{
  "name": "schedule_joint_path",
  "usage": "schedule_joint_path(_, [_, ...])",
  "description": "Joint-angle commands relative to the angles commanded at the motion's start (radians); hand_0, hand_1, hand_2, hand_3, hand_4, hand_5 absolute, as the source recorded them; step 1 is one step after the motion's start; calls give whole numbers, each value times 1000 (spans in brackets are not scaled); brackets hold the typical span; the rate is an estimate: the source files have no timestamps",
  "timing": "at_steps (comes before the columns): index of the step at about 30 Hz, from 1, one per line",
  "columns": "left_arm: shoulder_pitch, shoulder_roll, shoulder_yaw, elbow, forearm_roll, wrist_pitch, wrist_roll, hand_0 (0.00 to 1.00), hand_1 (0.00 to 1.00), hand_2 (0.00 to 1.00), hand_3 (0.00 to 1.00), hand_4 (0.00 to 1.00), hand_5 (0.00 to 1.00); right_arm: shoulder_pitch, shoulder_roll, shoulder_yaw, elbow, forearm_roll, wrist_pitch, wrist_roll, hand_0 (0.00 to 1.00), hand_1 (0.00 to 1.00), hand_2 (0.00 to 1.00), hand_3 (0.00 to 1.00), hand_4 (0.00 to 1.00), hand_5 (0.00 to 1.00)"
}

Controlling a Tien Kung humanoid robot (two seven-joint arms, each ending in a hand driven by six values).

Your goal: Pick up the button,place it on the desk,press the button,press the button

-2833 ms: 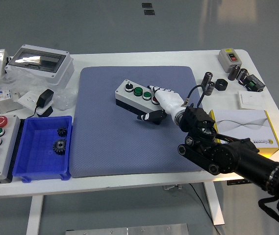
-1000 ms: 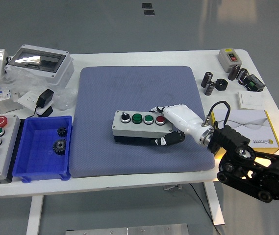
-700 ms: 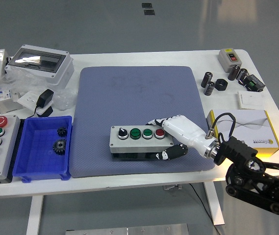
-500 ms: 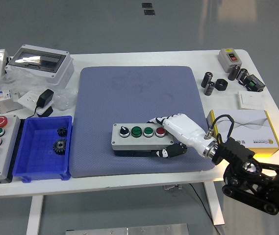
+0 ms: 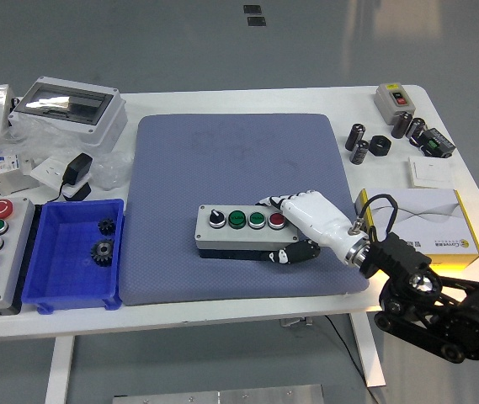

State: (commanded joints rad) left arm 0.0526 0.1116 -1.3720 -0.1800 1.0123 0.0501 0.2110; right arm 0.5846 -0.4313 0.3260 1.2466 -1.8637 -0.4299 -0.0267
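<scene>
Head view: right hand (image 5: 294, 229) grips button box (image 5: 241, 232) end.

The button box (image 5: 241, 231) lies on the mat (image 5: 237, 160) (near edge), bin (image 5: 77, 252) to its left.

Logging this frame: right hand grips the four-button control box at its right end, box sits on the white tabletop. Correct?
Not quite. The head view shows the right hand gripping the control box at its right end, but the box sits on the blue-grey mat, not on the white tabletop.
</scene>
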Motion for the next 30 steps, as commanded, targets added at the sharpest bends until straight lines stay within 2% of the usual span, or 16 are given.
schedule_joint_path(1, [0, 0, -3, 0, 2, 0, 2, 658, 588, 620, 690, 841, 288, 1, 1, 0, -3, -1, 4, -2, 411, 491, 499, 516, 252, 2])
schedule_joint_path(6, [3, 3, -13, 0, 8, 2, 9, 658, 588, 620, 690, 841, 288, 4, 1, 8, -6, -4, 20, -8, 411, 491, 499, 516, 252, 2])
schedule_joint_path(7, [4, 4, -14, 0, 9, 2, 10, 658, 588, 620, 689, 841, 288, 4, -1, 8, -6, -2, 23, -9, 695, 666, 648, 657, 120, 2])
schedule_joint_path(12, [5, 4, -15, 0, 10, 3, 12, 658, 588, 620, 689, 841, 288, 5, -4, 10, -8, 6, 31, -8, 695, 666, 648, 657, 120, 2])
schedule_joint_path(13, [5, 4, -16, 0, 10, 3, 12, 658, 589, 620, 689, 840, 288, 5, -5, 11, -8, 7, 32, -7, 800, 769, 753, 741, 289, 2])
schedule_joint_path(18, [5, 4, -17, 0, 12, 3, 12, 658, 589, 620, 689, 840, 288, 7, -12, 13, -3, 19, 35, -5, 800, 769, 753, 741, 289, 2])
schedule_joint_path(19, [5, 4, -17, 0, 12, 2, 12, 658, 589, 620, 689, 840, 287, 7, -14, 13, -1, 25, 35, -5, 888, 843, 835, 859, 394, 2])
schedule_joint_path(24, [6, 4, -16, 0, 12, 2, 12, 658, 589, 620, 689, 840, 287, 5, -27, 9, 26, 99, 49, 0, 888, 843, 835, 859, 394, 2])
schedule_joint_path(25, [6, 4, -16, 0, 12, 2, 13, 658, 589, 620, 689, 840, 287, 5, -29, 10, 32, 114, 51, 1, 910, 860, 850, 906, 448, 2])
schedule_joint_path(30, [7, 4, -14, 0, 10, 2, 12, 658, 589, 620, 689, 840, 287, 6, -36, 13, 44, 166, 69, 3, 910, 860, 850, 906, 448, 2])
